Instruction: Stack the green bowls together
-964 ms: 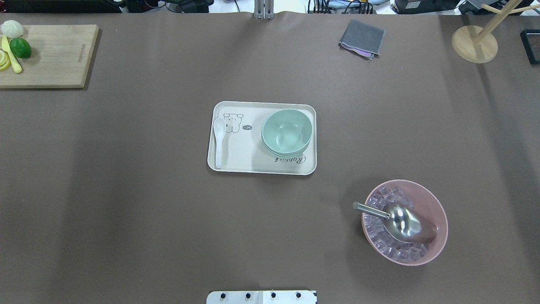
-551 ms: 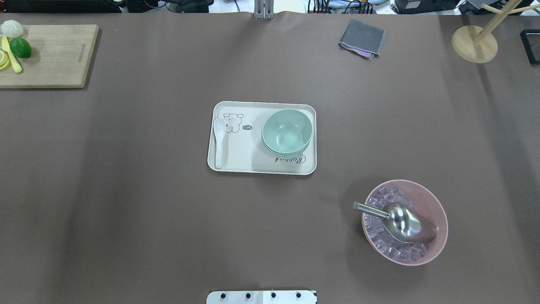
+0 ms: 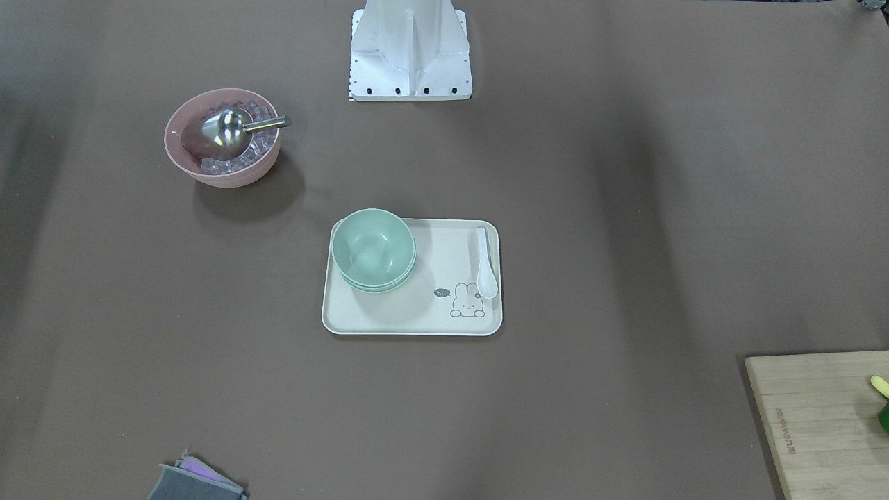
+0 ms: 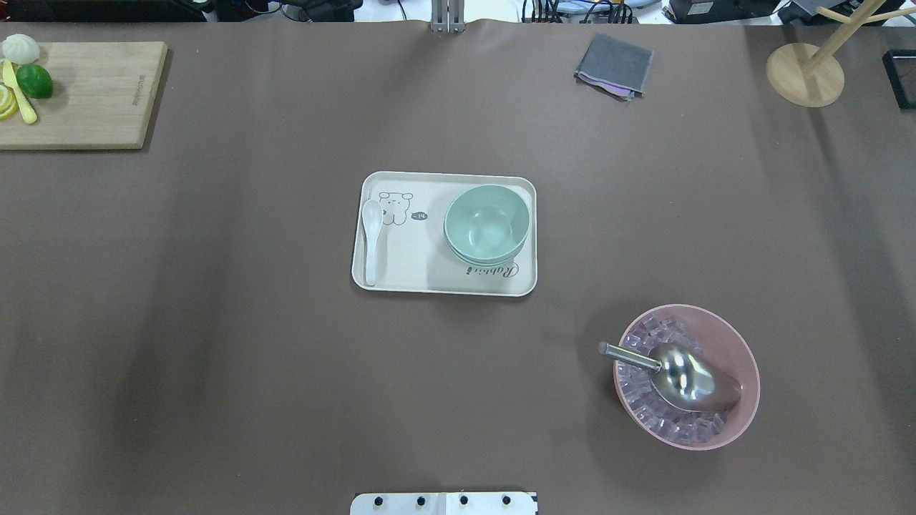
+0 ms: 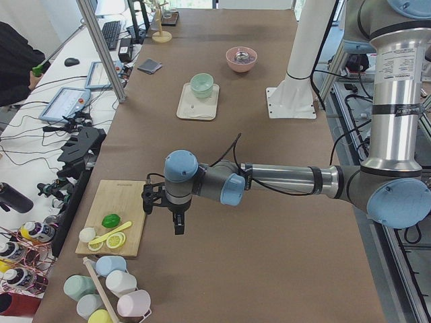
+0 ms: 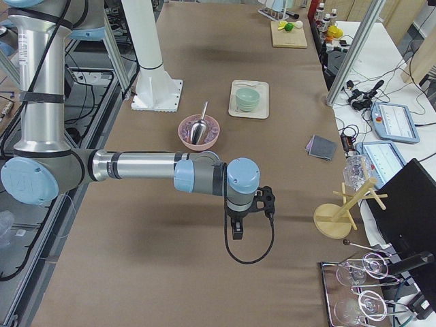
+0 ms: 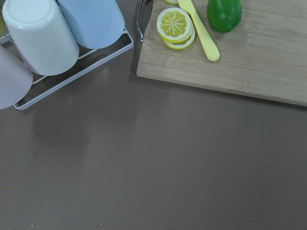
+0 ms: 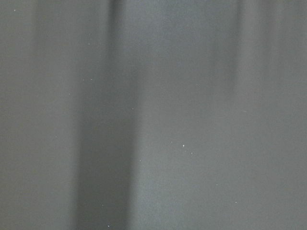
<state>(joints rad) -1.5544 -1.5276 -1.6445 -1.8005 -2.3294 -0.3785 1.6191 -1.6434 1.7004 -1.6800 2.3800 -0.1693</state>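
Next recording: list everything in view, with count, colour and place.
green bowls: one nested stack, about three rims showing, mint green, on the tray's right half in the overhead view
tray: one, cream, table centre
spoon: one, white, on the tray's left edge
pink bowl: one, pink, near right
ice cubes: many, clear, in the pink bowl
scoop: one, metal, in the pink bowl
cloth: one, grey, far side
wooden stand: one, tan, far right corner
cutting board: one, wood, far left corner
lime: one, green, on the board
lemon slices: stacked, yellow, on the board
cups: at least three, white, blue, pinkish, on a rack beside the board
left gripper: black, above the table near the board
right gripper: black, above the table's right end
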